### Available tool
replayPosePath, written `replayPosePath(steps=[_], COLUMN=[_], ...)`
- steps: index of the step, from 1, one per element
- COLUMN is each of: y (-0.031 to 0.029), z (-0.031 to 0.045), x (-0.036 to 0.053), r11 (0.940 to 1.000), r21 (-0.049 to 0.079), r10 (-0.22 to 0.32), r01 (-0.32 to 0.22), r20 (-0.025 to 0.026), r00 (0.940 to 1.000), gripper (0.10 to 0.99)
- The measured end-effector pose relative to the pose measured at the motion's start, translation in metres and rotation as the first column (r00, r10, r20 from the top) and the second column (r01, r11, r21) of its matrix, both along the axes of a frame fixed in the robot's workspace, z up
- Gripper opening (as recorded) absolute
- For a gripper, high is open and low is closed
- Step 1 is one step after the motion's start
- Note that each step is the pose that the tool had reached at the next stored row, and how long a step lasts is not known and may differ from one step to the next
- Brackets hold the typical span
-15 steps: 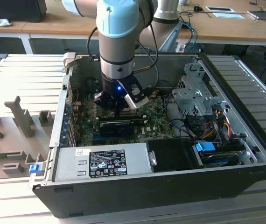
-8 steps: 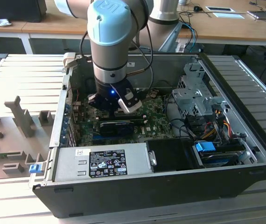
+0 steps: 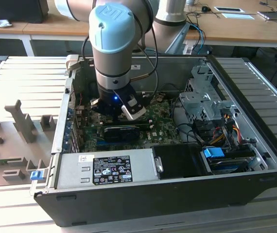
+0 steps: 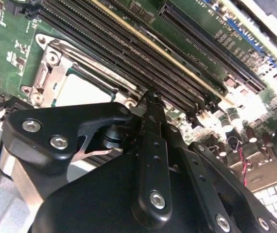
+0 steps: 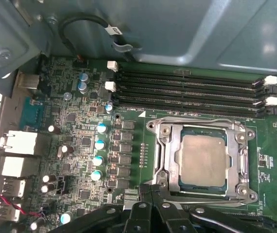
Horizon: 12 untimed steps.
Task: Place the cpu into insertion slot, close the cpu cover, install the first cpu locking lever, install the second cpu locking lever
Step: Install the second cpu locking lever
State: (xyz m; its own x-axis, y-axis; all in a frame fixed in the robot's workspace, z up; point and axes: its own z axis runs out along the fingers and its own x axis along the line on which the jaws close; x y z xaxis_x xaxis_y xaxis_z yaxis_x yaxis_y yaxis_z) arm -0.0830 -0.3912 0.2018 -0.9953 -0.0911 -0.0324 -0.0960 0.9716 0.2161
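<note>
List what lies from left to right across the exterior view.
Grey slotted fixture → blue clip → labelled power supply → blue connector → case's right wall.

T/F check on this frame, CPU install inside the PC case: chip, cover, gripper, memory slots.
1. The small square silver-grey cpu sits in the insertion slot on the green board. True.
2. The thin silvery metal cpu cover stands upright, swung open. False: it lies flat around the chip, which shows through its square window.
3. The black gripper carries the chip. False: nothing is between its fingertips; the chip lies in the socket.
4. The long black memory slots lie beside the socket. True.
5. The arm reaches into the open computer case. True.
</note>
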Motion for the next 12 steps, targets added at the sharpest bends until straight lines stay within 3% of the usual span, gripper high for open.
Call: replayPosePath(steps=[9,12], y=[-0.0007,-0.0006], z=[-0.0046,-0.0012], x=[-0.0011,-0.0013], r11=[0.9998,0.9998], r21=[0.018,0.019], r10=[0.000,0.000], r01=[0.000,0.000], r20=[0.0001,0.0003], r00=[1.0000,1.0000], gripper=[0.106,0.106])
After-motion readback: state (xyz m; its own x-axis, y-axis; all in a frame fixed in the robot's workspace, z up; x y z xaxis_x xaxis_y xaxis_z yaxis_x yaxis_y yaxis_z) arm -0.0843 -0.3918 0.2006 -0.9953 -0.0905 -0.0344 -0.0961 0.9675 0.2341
